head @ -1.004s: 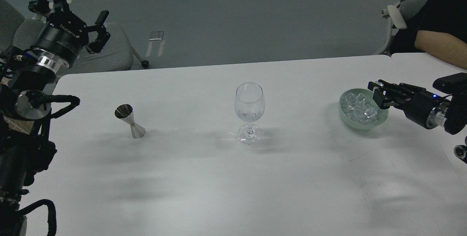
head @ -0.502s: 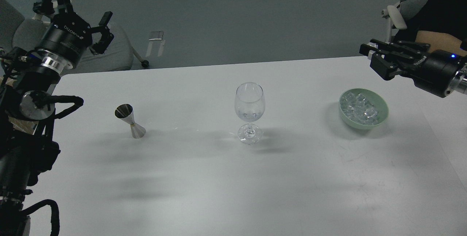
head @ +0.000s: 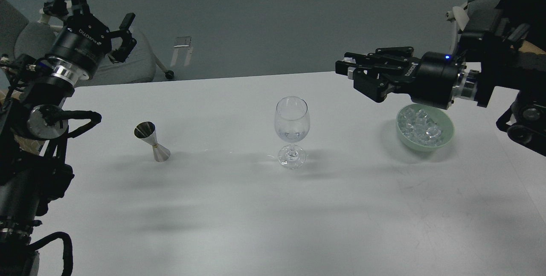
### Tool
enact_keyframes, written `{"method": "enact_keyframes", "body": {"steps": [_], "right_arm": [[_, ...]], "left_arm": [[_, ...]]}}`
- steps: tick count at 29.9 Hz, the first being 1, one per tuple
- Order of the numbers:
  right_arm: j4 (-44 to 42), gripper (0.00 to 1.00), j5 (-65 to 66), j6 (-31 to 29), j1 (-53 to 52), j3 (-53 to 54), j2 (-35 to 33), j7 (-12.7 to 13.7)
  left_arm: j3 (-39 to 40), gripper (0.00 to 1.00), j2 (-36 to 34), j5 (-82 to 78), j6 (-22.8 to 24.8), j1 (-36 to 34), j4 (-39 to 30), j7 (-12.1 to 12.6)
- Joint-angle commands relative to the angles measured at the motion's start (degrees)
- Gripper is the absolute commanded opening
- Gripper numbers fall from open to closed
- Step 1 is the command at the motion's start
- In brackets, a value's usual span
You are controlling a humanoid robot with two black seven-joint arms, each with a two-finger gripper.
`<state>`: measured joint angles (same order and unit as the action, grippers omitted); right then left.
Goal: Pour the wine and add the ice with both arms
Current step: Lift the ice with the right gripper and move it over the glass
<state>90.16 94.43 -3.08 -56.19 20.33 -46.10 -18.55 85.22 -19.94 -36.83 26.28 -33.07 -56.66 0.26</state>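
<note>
- Head view, centre: the wine glass [head: 291,131] stands upright in the middle of the white worktop [head: 256,207], about midway between the two arms, probably so either can reach it. A little clear liquid, likely the wine [head: 292,134], sits low in its bowl; no stream is falling.
- Head view, left: the steel jigger [head: 152,141] stands upright on the worktop, well apart from the glass and on the left arm's side. I cannot tell whether it holds anything. Standing untouched with liquid in the glass, it suggests the pouring step is done.
- Head view, left arm: the left gripper [head: 96,9] is raised beyond the worktop's far left corner, well apart from the jigger. Its jaws are spread wide and hold nothing, a parked pose that keeps the middle free.
- Head view, right: the ice [head: 422,126] is heaped in the pale green bowl [head: 443,141] at the right, on the right arm's side.
- Head view, right arm: the right gripper [head: 356,75] reaches across above the worktop, pointing at the glass from between bowl and glass. Its jaws are closed or nearly so, but whether a cube sits between them I cannot tell. By its position, I judge it is carrying ice to the glass.
</note>
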Motion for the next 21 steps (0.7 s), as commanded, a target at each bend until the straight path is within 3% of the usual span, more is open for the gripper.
{"method": "enact_keyframes", "body": {"steps": [1, 8, 21], "right_arm": [[-3.32, 0.01, 0.05, 0.01, -2.87, -3.19, 5.22, 0.10], [-8.07, 0.01, 0.84, 0.01, -5.59, -7.22, 11.20, 0.18], [-12.29, 0.03, 1.11, -0.70, -7.10, -10.57, 15.43, 0.10]], "left_arm": [[-0.23, 0.98, -0.10, -0.34, 0.00, 0.03, 0.05, 0.01], [-0.32, 0.98, -0.01, -0.34, -0.09, -0.06, -0.03, 0.01], [-0.85, 0.98, 0.17, -0.70, 0.00, 0.55, -0.03, 0.01]]}}
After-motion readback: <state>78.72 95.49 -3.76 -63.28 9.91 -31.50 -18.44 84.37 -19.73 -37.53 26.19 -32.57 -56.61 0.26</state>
